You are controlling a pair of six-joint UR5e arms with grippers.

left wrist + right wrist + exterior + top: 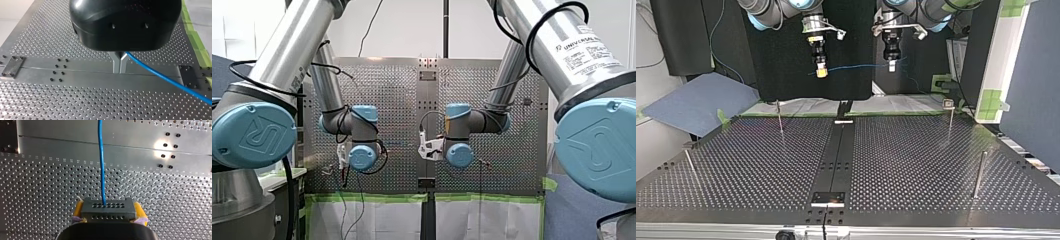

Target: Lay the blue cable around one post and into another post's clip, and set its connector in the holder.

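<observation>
Top view, L to R. Far L, near edge: thin post [690, 167], w/ a small block on top. A 2nd thin post [779, 118] stands further back.

Above them, well off the perforated table [916, 165], my right gripper [821, 73] hangs pointing down, closed on the connector [107, 209]. Its wrist view shows the black multi-hole block squeezed between the yellow pads [78, 210], w/ the cable exit facing away from the gripper. That's prob. so the block can go into a holder w/o a regrip.

From there the blue cable [856, 66] runs roughly level, in mid-air, across to my left gripper [891, 65]. Its metal fingers [116, 64] are pressed together w/ the cable coming out at their side, so I read it as pinching the cable partway along. Two grips set apart give a fairly straight span that can be steered round a post, not a floppy loop.

Centre strip, near edge: black plate [828, 198] w/ a pale bar, poss. the holder, can't tell for sure.

R half: clip post [950, 120] at the back, w/ a small clip on top. A thicker plain post [978, 174] stands nearer.

The cable touches no post, clip or plate, so routing is not yet begun and the connector is not yet seated. The whole job is ahead.
</observation>
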